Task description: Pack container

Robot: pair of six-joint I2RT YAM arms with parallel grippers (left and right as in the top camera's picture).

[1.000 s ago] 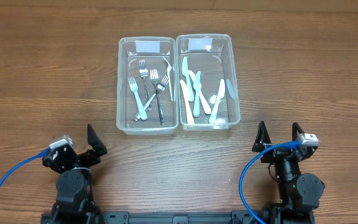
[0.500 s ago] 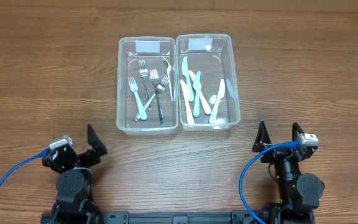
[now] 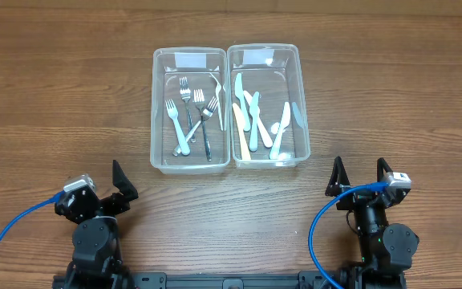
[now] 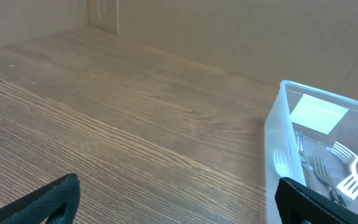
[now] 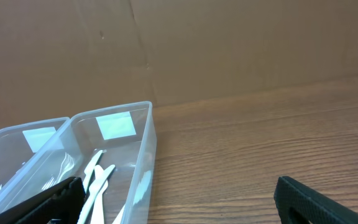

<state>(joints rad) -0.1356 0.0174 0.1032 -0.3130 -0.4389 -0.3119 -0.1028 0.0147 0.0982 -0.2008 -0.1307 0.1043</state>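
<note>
Two clear plastic containers stand side by side at the table's middle back. The left container [image 3: 158, 112] holds several forks [image 3: 192, 116]; it also shows in the left wrist view [image 4: 277, 155]. The right container [image 3: 301, 104] holds several pale plastic knives [image 3: 255, 116]; it also shows in the right wrist view [image 5: 143, 162]. My left gripper [image 3: 120, 183] is open and empty near the front left, well short of the containers. My right gripper [image 3: 361, 178] is open and empty near the front right.
Blue cables [image 3: 6, 233] run from each gripper toward the front edge. A brown wall [image 5: 229, 43] stands behind the table. Bare wood surrounds the containers on all sides.
</note>
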